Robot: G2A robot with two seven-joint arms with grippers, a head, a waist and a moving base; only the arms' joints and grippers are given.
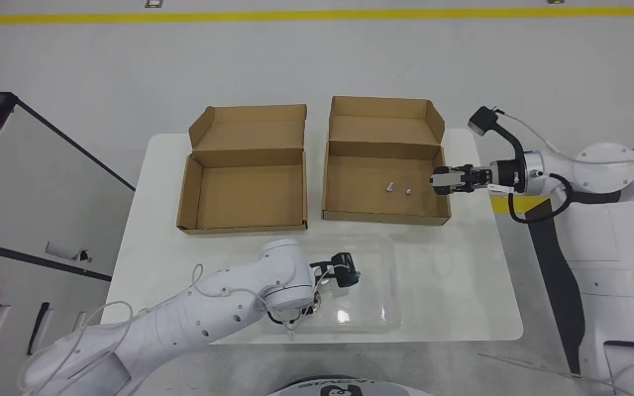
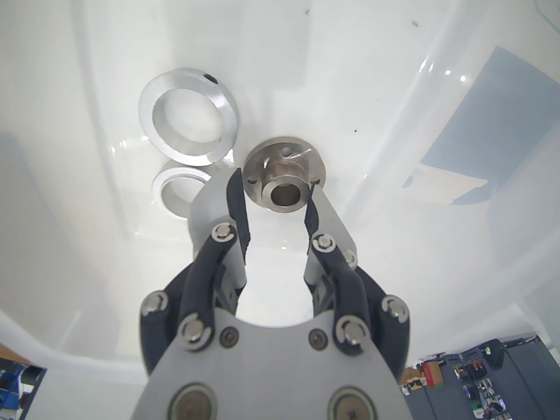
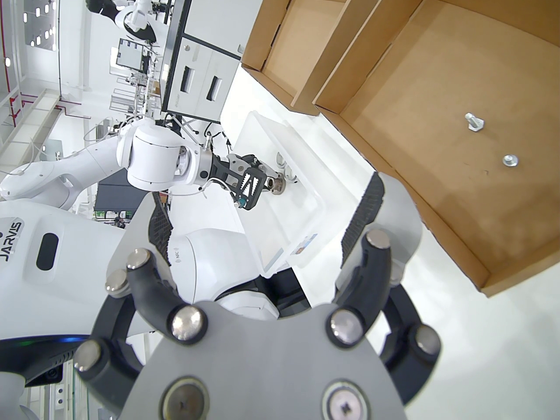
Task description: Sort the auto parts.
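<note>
From above, the clear plastic tray (image 1: 386, 297) sits at 6 o'clock on the white table (image 1: 475, 287). Two open cardboard boxes stand beyond it: the left box (image 1: 243, 193) at 11 o'clock and the right box (image 1: 357, 188) at 1 o'clock. The right box holds two small fasteners (image 1: 389, 185). The left gripper (image 1: 342, 269) is down in the tray, and the right gripper (image 1: 443, 180) hangs at the right box's 3 o'clock wall.

The left wrist view shows the left gripper's jaws part open around a flanged metal hub (image 2: 280, 176), straddling its flange rim with the pad tips alone. Two aluminium collar rings (image 2: 189, 115) lie just beside the hub, one partly behind a finger.

The right wrist view shows the right gripper spread wide and holding nothing, just outside the right box.

The main risk is a shallow tip grip when the jaws close. The round flange could pivot or slip out on the lift and drop back onto the rings. A finger could also nudge the nearer ring. The hub could land in the wrong box.
</note>
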